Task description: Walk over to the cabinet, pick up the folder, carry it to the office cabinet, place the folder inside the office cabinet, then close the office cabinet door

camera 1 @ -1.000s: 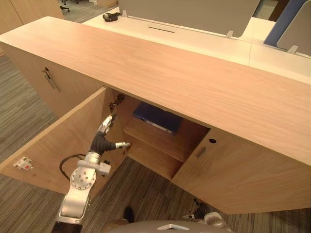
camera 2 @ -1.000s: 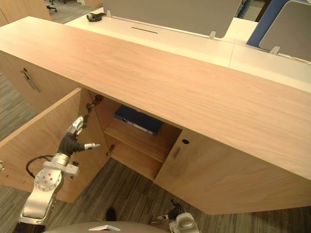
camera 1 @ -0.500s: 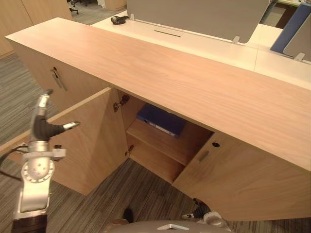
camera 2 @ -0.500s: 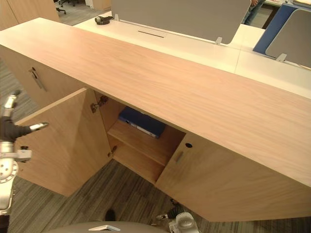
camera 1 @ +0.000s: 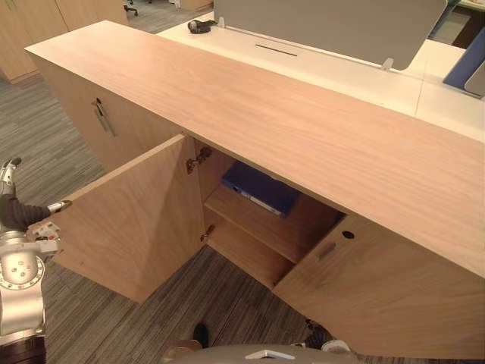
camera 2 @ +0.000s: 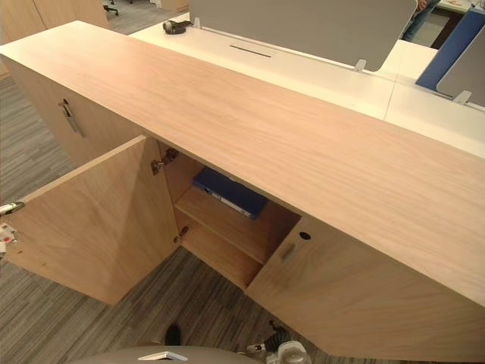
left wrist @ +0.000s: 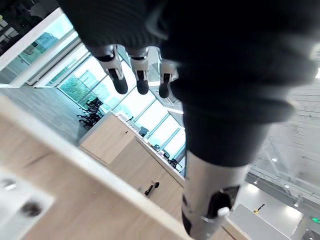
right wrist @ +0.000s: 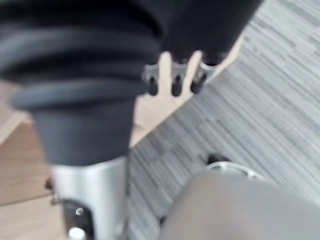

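folder lying flat on shelf inside office cabinet, long axis running along cabinet front, spine facing out | door standing open, left | left hand hovering beside door's free edge, fingers spread, empty | right hand hanging low, fingers relaxed, empty

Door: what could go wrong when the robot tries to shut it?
The left hand is open by the door's outer edge, gripping nothing, so a push might slip off. The door stands wide open, so one push may leave it ajar.
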Controlling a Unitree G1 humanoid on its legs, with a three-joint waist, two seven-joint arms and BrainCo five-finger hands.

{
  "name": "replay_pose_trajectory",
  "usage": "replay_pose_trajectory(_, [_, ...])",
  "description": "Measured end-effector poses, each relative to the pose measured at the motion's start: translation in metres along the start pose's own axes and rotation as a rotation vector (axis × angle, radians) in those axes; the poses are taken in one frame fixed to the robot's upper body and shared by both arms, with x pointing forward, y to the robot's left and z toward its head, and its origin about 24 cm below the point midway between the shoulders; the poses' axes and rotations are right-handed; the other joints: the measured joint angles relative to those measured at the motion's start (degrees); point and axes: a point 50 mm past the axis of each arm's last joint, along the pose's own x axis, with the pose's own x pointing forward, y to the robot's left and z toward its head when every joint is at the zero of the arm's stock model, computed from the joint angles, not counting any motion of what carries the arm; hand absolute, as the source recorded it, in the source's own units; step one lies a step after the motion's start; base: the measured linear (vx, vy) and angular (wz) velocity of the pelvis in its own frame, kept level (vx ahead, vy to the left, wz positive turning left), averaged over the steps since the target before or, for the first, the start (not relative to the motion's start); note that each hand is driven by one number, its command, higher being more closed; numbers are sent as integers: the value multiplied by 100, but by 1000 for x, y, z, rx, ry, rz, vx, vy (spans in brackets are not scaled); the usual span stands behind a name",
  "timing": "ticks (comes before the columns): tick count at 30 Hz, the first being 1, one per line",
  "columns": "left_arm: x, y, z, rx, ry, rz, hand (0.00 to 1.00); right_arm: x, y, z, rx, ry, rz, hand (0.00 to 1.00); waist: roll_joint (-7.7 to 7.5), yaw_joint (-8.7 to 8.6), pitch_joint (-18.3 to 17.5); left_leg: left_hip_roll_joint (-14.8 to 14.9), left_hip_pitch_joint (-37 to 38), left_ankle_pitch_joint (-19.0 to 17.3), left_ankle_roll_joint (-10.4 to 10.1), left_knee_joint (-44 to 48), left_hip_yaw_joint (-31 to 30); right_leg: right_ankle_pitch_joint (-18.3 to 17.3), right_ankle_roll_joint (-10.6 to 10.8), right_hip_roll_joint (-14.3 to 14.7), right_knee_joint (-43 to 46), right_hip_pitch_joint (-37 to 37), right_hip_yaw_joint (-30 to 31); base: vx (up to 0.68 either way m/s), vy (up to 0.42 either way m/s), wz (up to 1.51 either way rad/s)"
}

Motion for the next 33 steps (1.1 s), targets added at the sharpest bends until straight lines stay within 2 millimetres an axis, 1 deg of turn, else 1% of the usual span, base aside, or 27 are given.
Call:
replay_pose_trajectory(6, [-3, -7, -21, -54, 102, -56, 0, 0, 0, -1, 1, 2, 3, 0, -13, 28, 5, 17, 4, -11, -16, 0, 0, -16, -27, 22, 2, 4, 3, 0, 0, 0])
replay_pose_trajectory(10, [-3, -8, -24, -70, 113, -61, 0, -1, 1, -4, 1, 11, 4, 0, -23, 31, -1, 15, 31, -45, -31, -1, 3, -31, -51, 20, 2, 43, 7, 0, 0, 0])
replay_pose_trajectory(12, [-3, -8, -23, -70, 110, -74, 0, -1, 1, -4, 1, 12, 5, 0, -24, 30, -2, 14, 29, -86, -56, -1, 7, -35, -56, 18, -2, 42, 8, 0, 0, 0])
replay_pose_trajectory(18, [-1, -5, -24, -58, 104, -118, 0, -1, 1, -4, -3, 11, 17, 0, -26, 31, -4, -3, 27, -102, -42, 0, 13, -32, -49, 3, -23, 54, 6, 0, 0, 0])
replay_pose_trajectory(24, [9, -1, -23, 28, 79, -240, 0, -1, 1, -4, -10, 10, 27, 0, -33, 26, -12, -8, 32, -94, -25, 0, 18, -33, -50, 4, -27, 54, 10, 0, 0, 0])
replay_pose_trajectory(28, [13, -3, -20, 13, 56, -328, 0, -1, 3, -3, -40, 8, 55, 0, -28, 15, -32, -7, 33, -101, -37, -1, 37, -33, -50, 4, -27, 55, 15, 0, 0, 0])
replay_pose_trajectory(33, [15, -13, -10, -11, 4, -488, 0, -1, 5, -3, -75, 7, 72, 0, -16, -7, -68, -4, 99, -141, -51, -1, 80, -34, -48, 1, -23, 98, 56, -11, -3, -2])
